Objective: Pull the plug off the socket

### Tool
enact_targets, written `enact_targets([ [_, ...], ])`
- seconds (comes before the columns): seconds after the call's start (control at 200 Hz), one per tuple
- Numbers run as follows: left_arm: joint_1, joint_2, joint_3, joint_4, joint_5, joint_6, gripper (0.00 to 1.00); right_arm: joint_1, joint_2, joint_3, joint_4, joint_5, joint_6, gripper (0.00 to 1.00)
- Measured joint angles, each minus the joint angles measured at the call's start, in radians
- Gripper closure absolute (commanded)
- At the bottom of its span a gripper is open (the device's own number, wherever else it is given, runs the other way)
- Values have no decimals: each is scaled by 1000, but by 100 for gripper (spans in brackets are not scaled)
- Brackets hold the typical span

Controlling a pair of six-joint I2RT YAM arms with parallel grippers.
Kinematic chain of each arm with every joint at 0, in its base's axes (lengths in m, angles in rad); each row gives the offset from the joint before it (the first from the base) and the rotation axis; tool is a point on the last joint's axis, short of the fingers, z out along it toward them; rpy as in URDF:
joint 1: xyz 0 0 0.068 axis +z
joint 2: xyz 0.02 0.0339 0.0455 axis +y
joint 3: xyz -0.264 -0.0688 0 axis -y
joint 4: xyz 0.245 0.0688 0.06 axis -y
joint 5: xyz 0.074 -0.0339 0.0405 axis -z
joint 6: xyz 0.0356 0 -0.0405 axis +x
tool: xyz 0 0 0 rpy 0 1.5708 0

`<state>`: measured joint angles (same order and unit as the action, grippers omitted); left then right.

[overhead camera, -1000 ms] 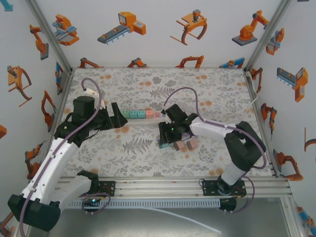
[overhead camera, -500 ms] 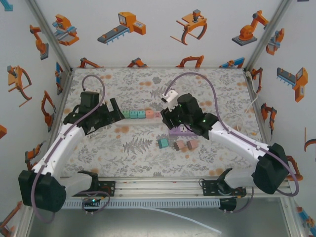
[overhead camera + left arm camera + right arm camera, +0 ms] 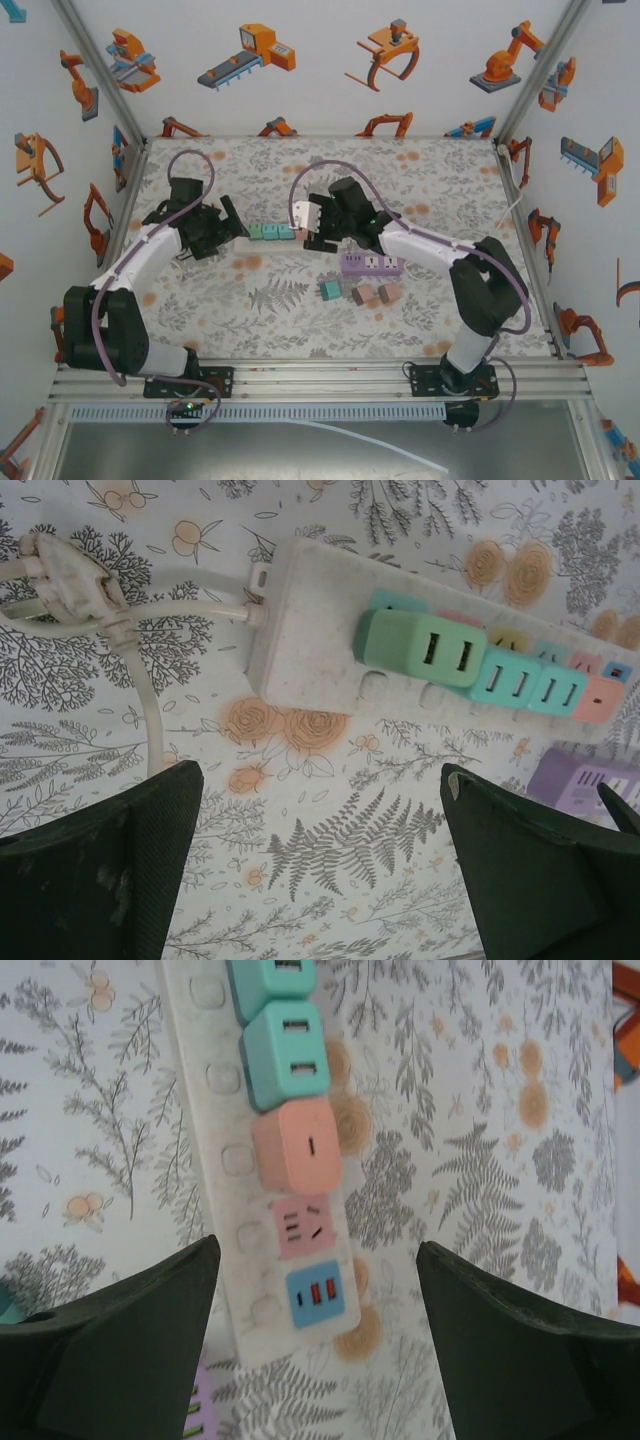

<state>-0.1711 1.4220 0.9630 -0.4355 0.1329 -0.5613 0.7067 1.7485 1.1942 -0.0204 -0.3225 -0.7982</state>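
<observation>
Right end effector (image 3: 315, 1258) is open wide and holds nothing, hovering over the free end of the white power strip (image 3: 215, 1160). The pink plug (image 3: 297, 1146) sits just ahead of its fingertips, seated in the strip, with a teal plug (image 3: 285, 1055) just beyond it in the same row. An empty pink socket and a blue USB port lie between the fingers. Left end effector (image 3: 320, 820) is also wide and empty, short of the strip's cable end, with the green plug (image 3: 415, 650) ahead and a bit right of centre.

Likely step: lining up on the pink plug. To do it well, go forward until the fingers straddle the plug's sides, close square and pull straight off. The left should pin the strip body so it doesn't lift along. Risk: catching the teal neighbour.

Floral-print tabletop (image 3: 300, 320). A purple power strip (image 3: 372, 264) and loose adapters (image 3: 378, 294) lie near the right end effector. White walls (image 3: 320, 100) with orange robot pictures stand around
</observation>
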Motion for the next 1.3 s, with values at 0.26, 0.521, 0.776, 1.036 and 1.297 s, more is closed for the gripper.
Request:
enact_targets([
  [0.26, 21, 67, 4, 34, 34, 0, 8, -31, 216, 241, -86, -170, 6, 28],
  [0.521, 24, 96, 4, 43, 45, -8, 19, -44, 333, 352, -214, -268, 14, 45],
  [0.776, 24, 146, 4, 46, 50, -16, 40, -43, 354, 377, -272, -263, 15, 61],
  [1.036, 24, 190, 6, 47, 32, -32, 53, -47, 354, 377, -272, -266, 15, 69],
  [1.297, 26, 245, 28, 82, 45, -43, 59, -50, 351, 365, -255, -282, 15, 77],
])
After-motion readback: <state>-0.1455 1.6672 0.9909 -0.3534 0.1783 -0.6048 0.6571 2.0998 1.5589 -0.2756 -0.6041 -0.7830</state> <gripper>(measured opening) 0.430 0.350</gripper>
